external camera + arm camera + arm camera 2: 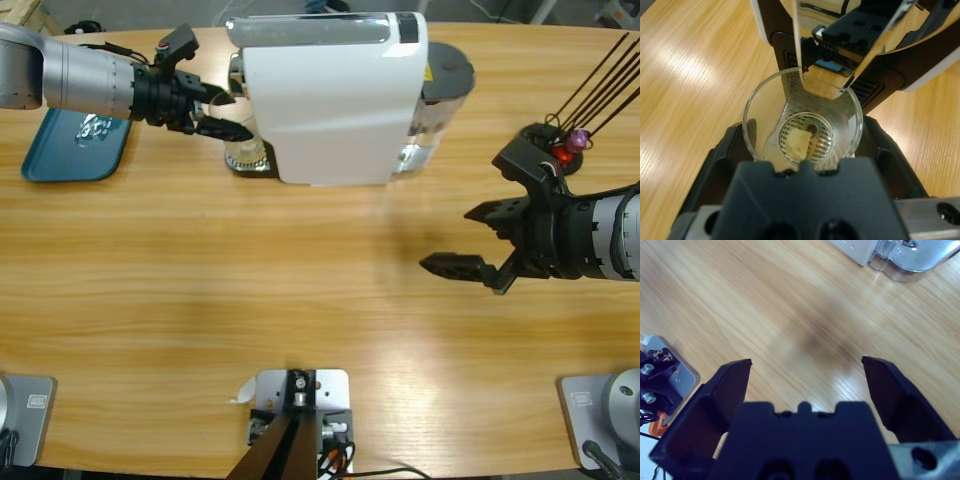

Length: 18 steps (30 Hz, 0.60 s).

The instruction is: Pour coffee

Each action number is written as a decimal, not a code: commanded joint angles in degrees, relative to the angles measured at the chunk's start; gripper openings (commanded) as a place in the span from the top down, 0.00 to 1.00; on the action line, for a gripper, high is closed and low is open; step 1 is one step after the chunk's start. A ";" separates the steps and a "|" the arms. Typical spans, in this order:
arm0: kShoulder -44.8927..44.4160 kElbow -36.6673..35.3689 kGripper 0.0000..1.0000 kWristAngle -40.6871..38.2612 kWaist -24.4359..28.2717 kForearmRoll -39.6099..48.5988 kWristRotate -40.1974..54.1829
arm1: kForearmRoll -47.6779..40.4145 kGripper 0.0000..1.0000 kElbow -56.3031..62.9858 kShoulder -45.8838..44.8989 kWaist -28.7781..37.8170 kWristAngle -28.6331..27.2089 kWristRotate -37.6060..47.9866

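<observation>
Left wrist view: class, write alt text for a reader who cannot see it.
The left gripper holds a clear empty glass on the drip grille under the spout of a coffee machine, which stands on a wooden table.

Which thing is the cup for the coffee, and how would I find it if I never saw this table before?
Look for the big white coffee machine at the back of the wooden table. At its left end, under the spout, sits a clear glass cup between the left gripper jaws. It is see-through and empty, unlike the flat blue tray farther left.
</observation>
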 commanded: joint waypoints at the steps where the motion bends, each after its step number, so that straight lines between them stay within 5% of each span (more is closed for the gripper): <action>1: -0.30 2.48 0.81 0.84 -0.82 0.58 0.19 | 0.48 0.00 0.20 1.16 0.56 0.76 -0.77; 13: -8.82 5.53 0.81 5.87 2.90 2.46 -0.25 | 0.48 0.00 0.28 0.51 0.56 0.57 -0.77; 18: -13.55 6.98 0.81 8.77 9.85 3.31 -3.62 | 0.48 0.00 0.44 -0.32 0.56 0.22 -0.77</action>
